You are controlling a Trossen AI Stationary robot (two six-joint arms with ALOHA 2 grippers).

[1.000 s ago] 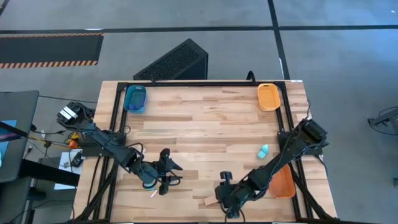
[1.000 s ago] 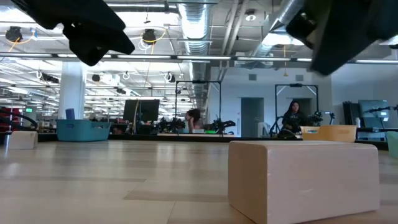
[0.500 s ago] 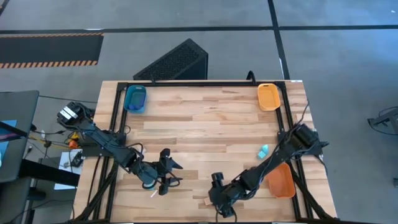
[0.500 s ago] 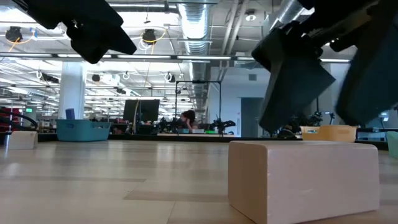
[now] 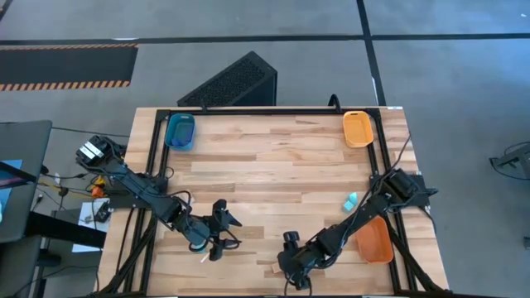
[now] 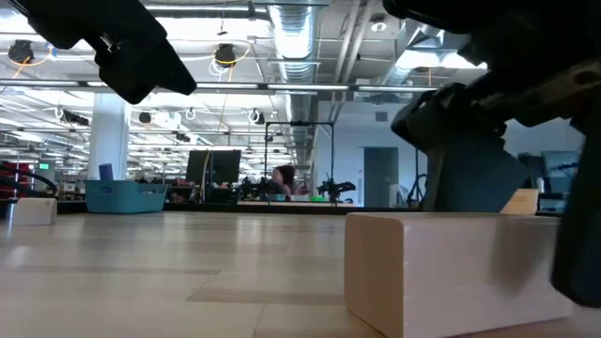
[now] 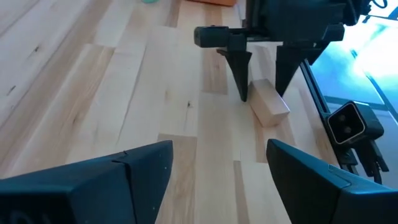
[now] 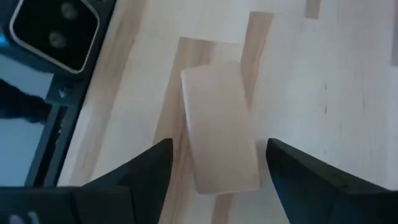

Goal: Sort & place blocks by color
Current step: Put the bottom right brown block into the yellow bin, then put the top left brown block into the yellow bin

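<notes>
The right gripper is seen low at the table's near edge, fingers spread wide, with a pale tan wooden block lying flat on the table between the open fingers; the block is straddled, not pinched, and in the left wrist view the two dark fingertips are planted either side of the block's far end. In the low view the same block fills the foreground, with the right gripper's fingers dropped behind and beside it.

Out from that claw, a light cyan block is found up along the right arm, just above the orange tray, which sits near the table's right edge. Farther off, a yellow-orange tray is set at the far right corner and a blue tray at the far left corner.

The left gripper is held well to the side of the right one, fingers parted and nothing between them, with a small pale piece lying just beside it on the table.
</notes>
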